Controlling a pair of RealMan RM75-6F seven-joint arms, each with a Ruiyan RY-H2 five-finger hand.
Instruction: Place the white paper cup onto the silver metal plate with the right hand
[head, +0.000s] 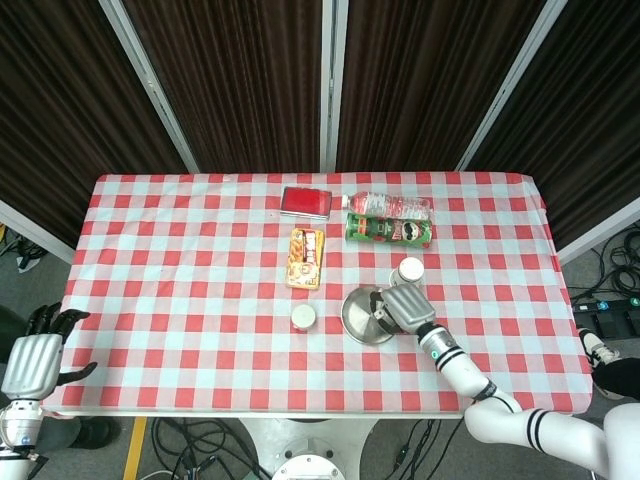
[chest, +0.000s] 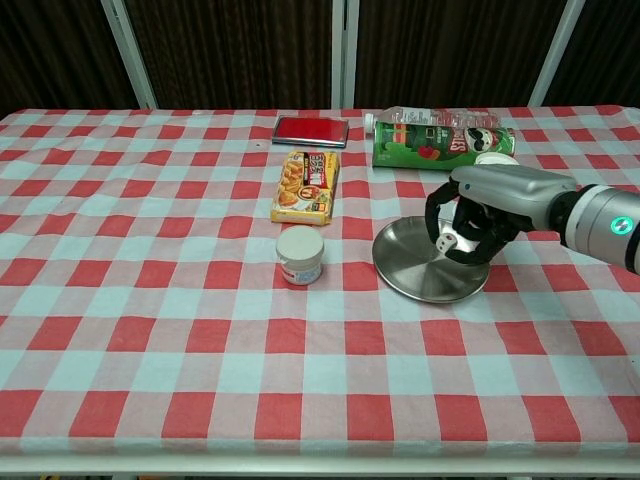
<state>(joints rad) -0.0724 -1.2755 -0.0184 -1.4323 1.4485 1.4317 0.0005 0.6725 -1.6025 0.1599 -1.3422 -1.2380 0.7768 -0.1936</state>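
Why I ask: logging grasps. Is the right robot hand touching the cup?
Cannot tell. Chest view: the right robot hand hides most of the cup; head view shows no clear gap.

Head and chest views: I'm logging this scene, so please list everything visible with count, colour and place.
Tablecloth: one, red-white check, covers table.
Metal plate: one, silver, centre-right.
Paper cup: one, white, behind the right hand.
Chip can: one, green, lying at the back.
Water bottle: one, clear, lying behind the can.
Snack box: one, yellow-orange, centre.
Red case: one, back centre.
Small jar: one, white, left of plate.
Right hand: over plate's right edge.
Left hand: off the table's left corner.
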